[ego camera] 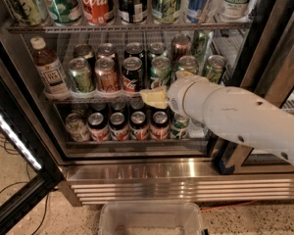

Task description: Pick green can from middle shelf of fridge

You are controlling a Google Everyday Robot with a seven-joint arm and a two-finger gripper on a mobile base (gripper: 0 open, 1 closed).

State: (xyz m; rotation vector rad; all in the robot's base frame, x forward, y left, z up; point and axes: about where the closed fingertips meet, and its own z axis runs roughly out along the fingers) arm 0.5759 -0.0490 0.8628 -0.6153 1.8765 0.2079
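Observation:
The fridge [152,179] stands open in front of me. On its middle shelf [90,97] a bright green can [160,71] with a white swirl stands in the front row, right of a black-and-red cola can [133,74]. Duller green cans [81,75] stand further along the row. My gripper [156,98], cream-coloured, sits at the shelf's front rail, just below the cola can and the green can. It is close in front of the green can and holds nothing that I can see. My white arm [235,116] comes in from the right and hides the shelf's right front.
A brown tea bottle [48,72] stands at the shelf's left end. Bottles and cans fill the top shelf [132,27], and cans fill the bottom shelf [132,124]. The open door [12,136] with a light strip hangs left. A clear plastic bin [152,218] sits on the floor below.

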